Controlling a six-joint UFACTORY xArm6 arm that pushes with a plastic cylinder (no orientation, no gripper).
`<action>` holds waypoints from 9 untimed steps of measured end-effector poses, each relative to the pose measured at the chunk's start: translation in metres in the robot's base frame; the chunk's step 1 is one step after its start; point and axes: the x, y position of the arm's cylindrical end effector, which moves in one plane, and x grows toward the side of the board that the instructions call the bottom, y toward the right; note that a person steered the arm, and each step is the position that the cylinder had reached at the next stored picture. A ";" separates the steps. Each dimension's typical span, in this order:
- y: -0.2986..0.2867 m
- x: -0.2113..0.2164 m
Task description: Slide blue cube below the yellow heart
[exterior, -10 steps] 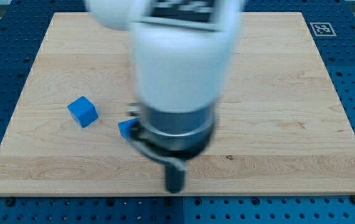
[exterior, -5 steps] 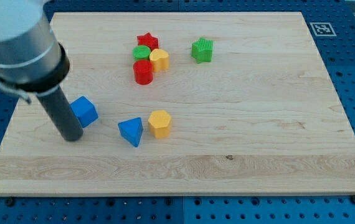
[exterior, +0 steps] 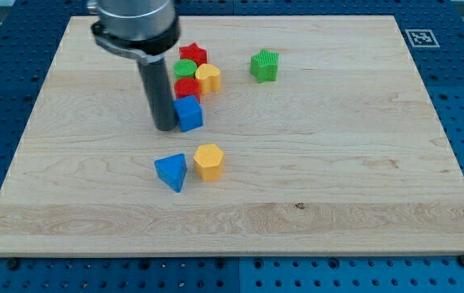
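The blue cube (exterior: 189,113) sits on the wooden board (exterior: 338,163), just below the red cylinder (exterior: 186,88). The yellow heart (exterior: 208,78) lies above and slightly right of the cube, next to the red cylinder. My tip (exterior: 165,127) rests on the board against the cube's left side. The rod rises from there toward the view's top.
A green round block (exterior: 185,68) and a red star (exterior: 192,54) sit above the red cylinder. A green star (exterior: 264,65) lies to the right. A blue triangle (exterior: 172,172) and a yellow hexagon (exterior: 209,161) lie lower down.
My tip has moved right and up, pushing the blue cube from the board's left side to just below the red cylinder. The other blocks have not moved.
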 end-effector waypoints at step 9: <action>0.042 0.012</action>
